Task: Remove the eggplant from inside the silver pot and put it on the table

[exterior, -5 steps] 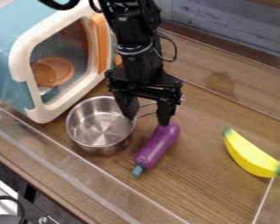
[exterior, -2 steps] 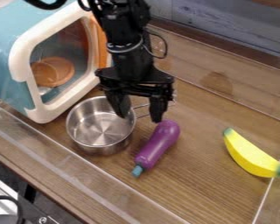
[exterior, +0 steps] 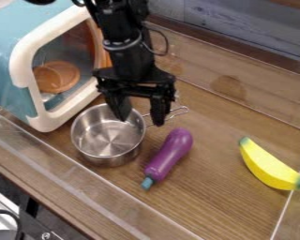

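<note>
The purple eggplant (exterior: 168, 155) lies on the brown wooden table (exterior: 221, 178), its teal stem end pointing toward the front edge, just right of the silver pot (exterior: 108, 136). The pot looks empty, and its thin wire handle pokes out at the right rim. My gripper (exterior: 140, 113) hangs open over the pot's far right rim, pointing down, with nothing between its black fingers (exterior: 161, 113). It stands up and left of the eggplant, not touching it.
A teal-and-cream toy microwave (exterior: 46, 66) stands at the left with its see-through door closed and an orange bowl (exterior: 56, 77) inside. A yellow banana (exterior: 269, 166) lies at the right. Clear plastic walls (exterior: 78, 202) edge the table's front and sides.
The open gripper has drifted left and slightly away from the eggplant, toward the pot's far rim. The eggplant and pot have stayed where they were.
</note>
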Controlling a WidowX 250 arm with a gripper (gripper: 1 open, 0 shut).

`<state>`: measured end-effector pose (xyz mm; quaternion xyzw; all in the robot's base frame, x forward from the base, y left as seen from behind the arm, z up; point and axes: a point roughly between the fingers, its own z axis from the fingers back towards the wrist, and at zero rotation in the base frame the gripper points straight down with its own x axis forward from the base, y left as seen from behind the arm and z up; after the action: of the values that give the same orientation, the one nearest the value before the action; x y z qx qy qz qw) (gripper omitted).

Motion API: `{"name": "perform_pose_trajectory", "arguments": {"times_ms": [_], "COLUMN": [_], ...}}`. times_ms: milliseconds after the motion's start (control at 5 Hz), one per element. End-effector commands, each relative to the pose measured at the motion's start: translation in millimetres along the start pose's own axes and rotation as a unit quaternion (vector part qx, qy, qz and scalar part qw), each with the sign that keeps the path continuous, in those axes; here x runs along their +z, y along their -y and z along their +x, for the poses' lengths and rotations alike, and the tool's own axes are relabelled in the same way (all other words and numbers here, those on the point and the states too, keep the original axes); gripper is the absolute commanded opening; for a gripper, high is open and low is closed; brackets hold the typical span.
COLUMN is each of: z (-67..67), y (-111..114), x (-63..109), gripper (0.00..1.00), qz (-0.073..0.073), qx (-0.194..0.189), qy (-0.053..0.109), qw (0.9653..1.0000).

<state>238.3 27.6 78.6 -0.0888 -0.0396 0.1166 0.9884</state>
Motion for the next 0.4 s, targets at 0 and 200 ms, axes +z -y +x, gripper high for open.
{"name": "perform_pose_trajectory", "arguments": {"times_ms": [0,200], "z": [14.8,24.1], "y": [-2.9,10.8], "x": [22.4,28.3], "gripper": [1.00,1.00], "qz": [-0.001,-0.004], "qx": [0.001,-0.005], "qy": [0.037,0.043], "qw": [0.9993,0.9991]}}
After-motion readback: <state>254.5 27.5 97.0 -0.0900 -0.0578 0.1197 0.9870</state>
